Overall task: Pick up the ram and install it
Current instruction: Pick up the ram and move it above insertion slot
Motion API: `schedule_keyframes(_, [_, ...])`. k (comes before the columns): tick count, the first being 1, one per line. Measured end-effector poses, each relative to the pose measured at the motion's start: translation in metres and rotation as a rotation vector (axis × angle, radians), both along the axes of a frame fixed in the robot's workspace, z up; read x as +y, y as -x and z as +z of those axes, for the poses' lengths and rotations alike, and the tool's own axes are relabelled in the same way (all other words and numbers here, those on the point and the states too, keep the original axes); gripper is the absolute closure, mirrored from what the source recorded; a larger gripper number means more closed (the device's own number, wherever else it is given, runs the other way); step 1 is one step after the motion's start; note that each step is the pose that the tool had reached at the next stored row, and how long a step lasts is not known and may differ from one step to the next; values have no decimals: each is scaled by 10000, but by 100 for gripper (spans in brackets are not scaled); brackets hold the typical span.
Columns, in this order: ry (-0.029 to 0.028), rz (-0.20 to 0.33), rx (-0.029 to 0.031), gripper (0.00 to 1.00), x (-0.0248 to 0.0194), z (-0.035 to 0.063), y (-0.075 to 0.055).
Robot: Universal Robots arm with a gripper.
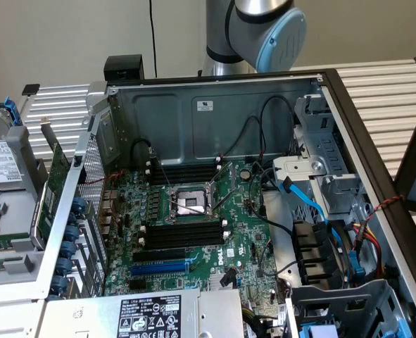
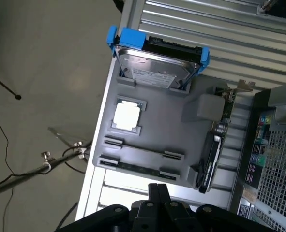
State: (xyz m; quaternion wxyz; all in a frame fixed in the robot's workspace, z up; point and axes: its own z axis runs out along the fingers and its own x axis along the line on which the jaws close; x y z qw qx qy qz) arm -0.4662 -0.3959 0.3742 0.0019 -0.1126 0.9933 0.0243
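Grey holder tray [image 2: 167, 130] beside the open computer case [image 1: 215, 105] carries the ram [image 2: 133, 167] (standing on its long edge between end holders near the processor chip [image 2: 127, 116]); the gripper [image 2: 157, 189] hovers above, fingers pressed together, empty.

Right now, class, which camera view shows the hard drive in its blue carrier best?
The wrist view: the hard drive sits whole, label showing, on the gray tray. The exterior view cuts it off at its left edge.

Open case [image 1: 165, 113], free overhead.
Black cables [image 1: 272, 227] and a blue cable [image 1: 307, 199] hem the memory slots [image 1: 183, 234] on the exterior view's right.
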Motion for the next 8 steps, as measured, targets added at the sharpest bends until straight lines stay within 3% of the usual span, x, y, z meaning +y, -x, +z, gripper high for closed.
schedule_keyframes(8, [2, 1450, 0, 89, 0, -14, 0])
